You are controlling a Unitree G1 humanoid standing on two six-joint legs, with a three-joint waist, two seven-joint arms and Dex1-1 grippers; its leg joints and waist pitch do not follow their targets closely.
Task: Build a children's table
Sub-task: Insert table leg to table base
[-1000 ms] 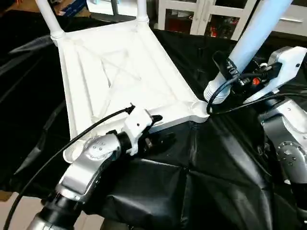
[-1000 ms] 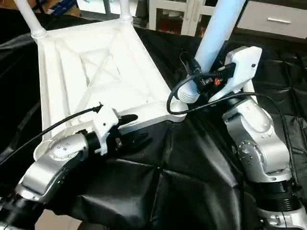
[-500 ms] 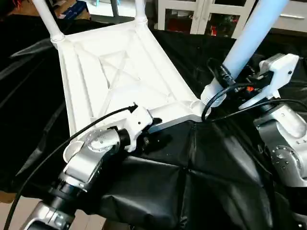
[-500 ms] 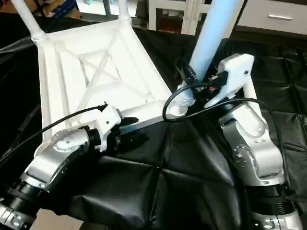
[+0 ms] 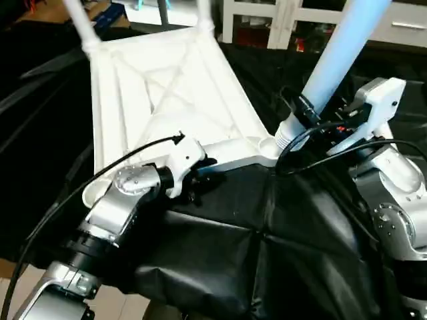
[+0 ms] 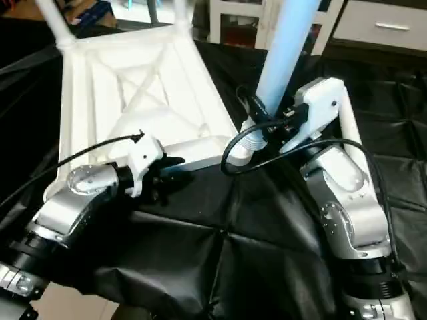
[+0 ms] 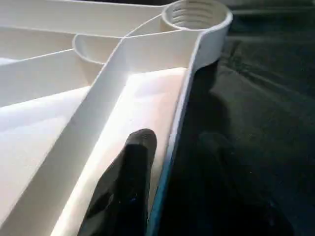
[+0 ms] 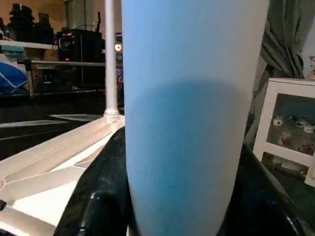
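The children's table lies upside down: a white tabletop (image 5: 167, 87) with an X-ribbed underside. Two white legs (image 5: 80, 20) stand in its far corner sockets. My left gripper (image 5: 200, 175) sits at the near rim (image 7: 172, 142), one black finger (image 7: 133, 182) inside on the white plastic and the other outside over the cloth, not pressed on the rim. My right gripper (image 6: 263, 113) is shut on a third pale tube leg (image 5: 340, 47), held tilted. Its threaded end (image 5: 287, 135) hovers just above the near right socket (image 7: 197, 14), which stands empty.
Black cloth (image 5: 280, 240) with folds drapes the work table under everything. Black cables (image 5: 313, 143) loop off my right wrist beside the socket. White cabinets (image 5: 267, 20) stand behind the table. The near left corner socket (image 5: 93, 193) lies beside my left forearm.
My left gripper's fingers have drawn closer together around the near rim. The view has shifted a little. My right gripper keeps the leg by the near right socket.
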